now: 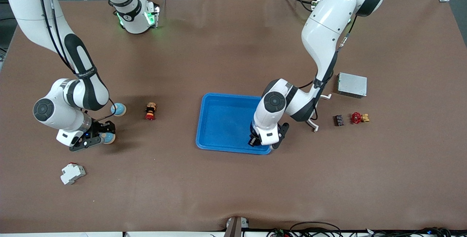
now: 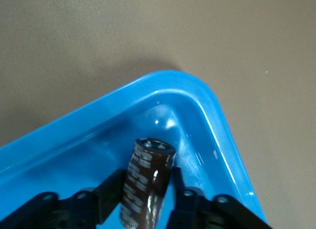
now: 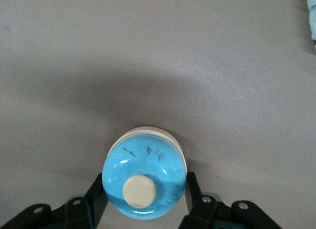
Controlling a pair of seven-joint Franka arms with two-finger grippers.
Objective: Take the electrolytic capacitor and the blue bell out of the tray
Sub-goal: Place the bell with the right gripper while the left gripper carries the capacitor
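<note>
My left gripper [image 2: 148, 202] hangs over the corner of the blue tray [image 1: 215, 120] nearest the front camera and toward my left arm's end of the table, its jaws clamped on a dark brown capacitor [image 2: 147, 183] that lies on its side in that corner. My right gripper [image 3: 143, 202] is near the table's edge at my right arm's end, jaws clamped on a light blue bell [image 3: 144, 178] with a cream button. A second bell [image 1: 118, 109] sits on the table close by.
</note>
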